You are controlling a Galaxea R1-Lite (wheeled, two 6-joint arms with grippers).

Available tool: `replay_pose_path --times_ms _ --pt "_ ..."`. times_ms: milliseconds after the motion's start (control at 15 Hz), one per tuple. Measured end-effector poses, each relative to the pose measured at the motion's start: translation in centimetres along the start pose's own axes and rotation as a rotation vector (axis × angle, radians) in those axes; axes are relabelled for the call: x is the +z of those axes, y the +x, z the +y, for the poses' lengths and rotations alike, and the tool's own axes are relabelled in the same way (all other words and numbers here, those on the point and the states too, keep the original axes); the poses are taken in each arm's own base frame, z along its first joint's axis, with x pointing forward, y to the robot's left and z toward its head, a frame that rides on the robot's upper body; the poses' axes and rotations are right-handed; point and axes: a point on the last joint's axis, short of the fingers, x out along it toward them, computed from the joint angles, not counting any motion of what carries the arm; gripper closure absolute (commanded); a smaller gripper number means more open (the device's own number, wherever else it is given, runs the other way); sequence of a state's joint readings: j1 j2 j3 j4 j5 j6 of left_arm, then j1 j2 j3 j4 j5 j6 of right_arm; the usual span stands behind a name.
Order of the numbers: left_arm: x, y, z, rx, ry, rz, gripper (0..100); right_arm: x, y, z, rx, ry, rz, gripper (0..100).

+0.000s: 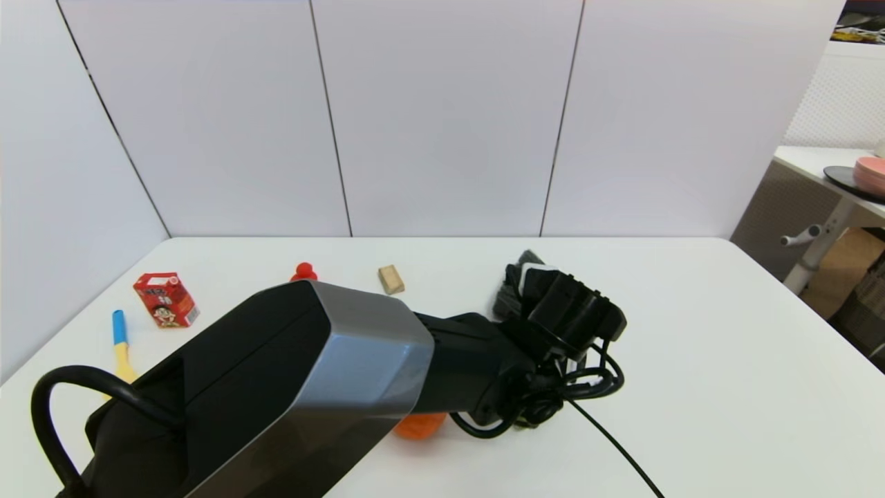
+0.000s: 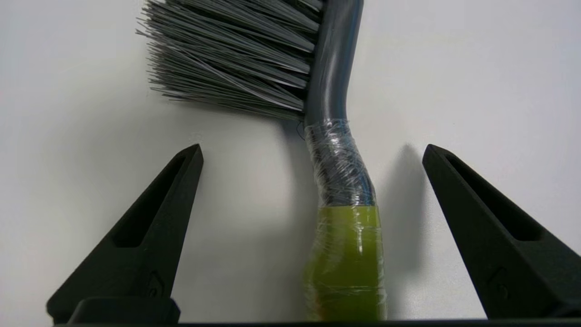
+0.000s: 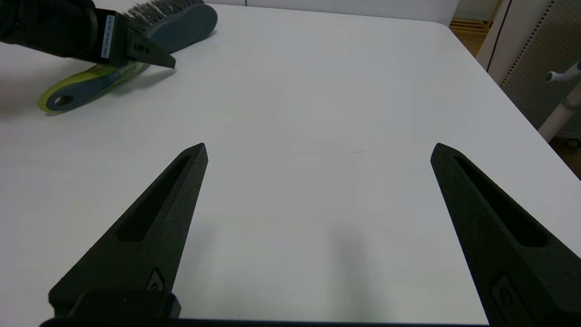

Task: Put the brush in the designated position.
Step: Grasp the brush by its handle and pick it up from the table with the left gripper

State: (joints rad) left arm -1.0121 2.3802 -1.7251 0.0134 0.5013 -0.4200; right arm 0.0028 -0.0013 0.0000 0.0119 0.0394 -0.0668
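Observation:
The brush [image 2: 338,172] lies flat on the white table [image 1: 726,360], its grey bristles [image 2: 236,54] to one side and its lime-green grip wrapped in clear film. My left gripper [image 2: 312,150] hovers low over it, open, one finger on each side of the handle and neither touching it. In the head view my left arm covers most of the brush [image 1: 508,290]. The right wrist view shows the brush [image 3: 104,79] lying under the left gripper's fingers [image 3: 150,56]. My right gripper [image 3: 317,150] is open over bare tabletop, right of the brush. Nothing marks the designated position.
At the table's far left stand a red carton [image 1: 166,299] and a blue-handled yellow spatula [image 1: 121,342]. A small red object [image 1: 303,271] and a wooden block [image 1: 390,279] sit towards the back. An orange object [image 1: 418,425] shows under my left arm.

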Motion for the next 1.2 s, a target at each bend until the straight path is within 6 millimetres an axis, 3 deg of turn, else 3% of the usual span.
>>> replay_pose_path --times_ms 267,333,1200 --pt "0.09 -0.02 -0.05 -0.001 0.0 -0.002 0 0.0 0.0 0.0 0.0 0.0 0.0 0" --pt "0.09 -0.02 -0.05 -0.001 0.0 -0.002 100 0.0 0.0 0.0 0.0 0.0 0.0 0" --pt "-0.17 0.2 -0.04 0.009 -0.002 -0.001 100 0.0 0.0 0.0 0.0 0.0 0.0 0"
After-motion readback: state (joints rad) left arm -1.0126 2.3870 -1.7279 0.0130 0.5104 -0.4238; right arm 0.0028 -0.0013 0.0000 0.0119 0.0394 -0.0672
